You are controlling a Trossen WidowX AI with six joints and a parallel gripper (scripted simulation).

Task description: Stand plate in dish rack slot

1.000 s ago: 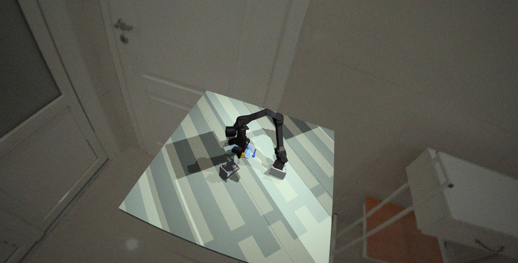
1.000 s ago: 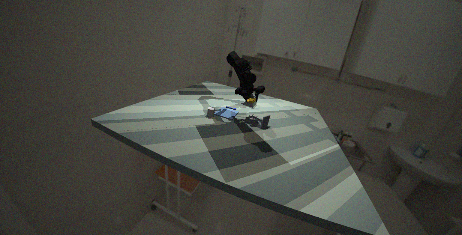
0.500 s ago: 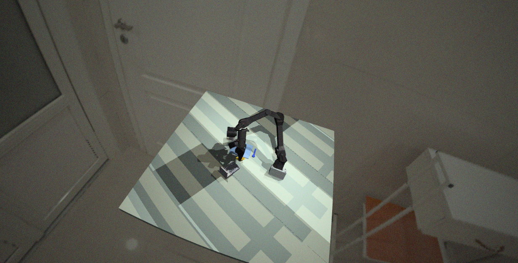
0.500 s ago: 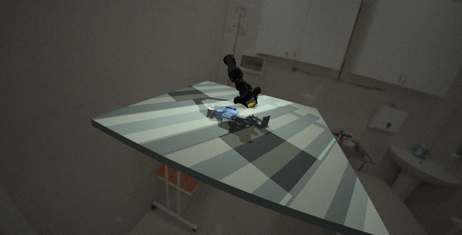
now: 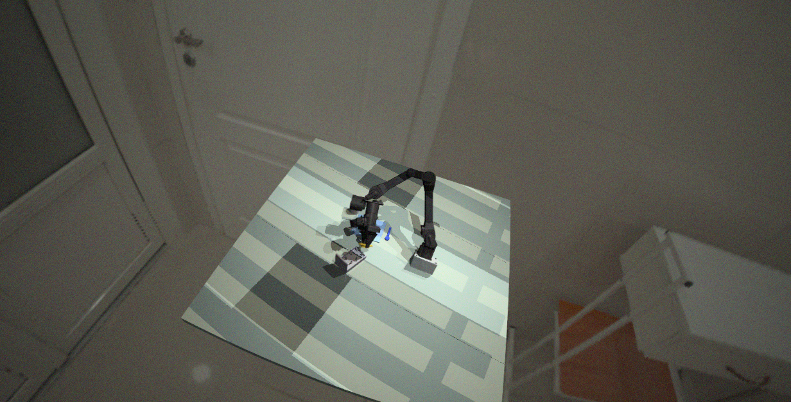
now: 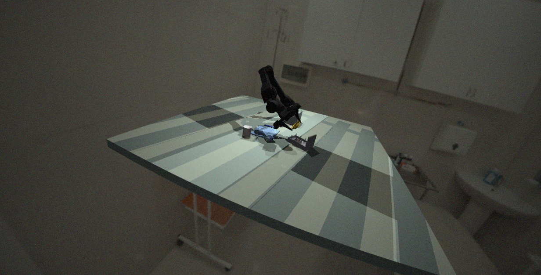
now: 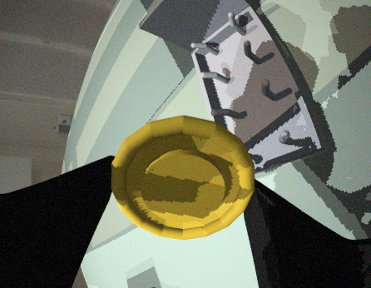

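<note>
While the gripper (image 7: 182,185) clamped the yellow plate (image 7: 184,176) by opposite rim edges, carried above the table (image 6: 234,174), any tilt or misaligned descent risked striking the pegs. Beyond it, the dish rack (image 7: 254,91) stood with nothing in its slots.

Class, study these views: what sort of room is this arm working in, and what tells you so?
Probably a clinic or hospital room: a wash basin, white wall cabinets and what looks like a drip stand surround the striped table.
</note>
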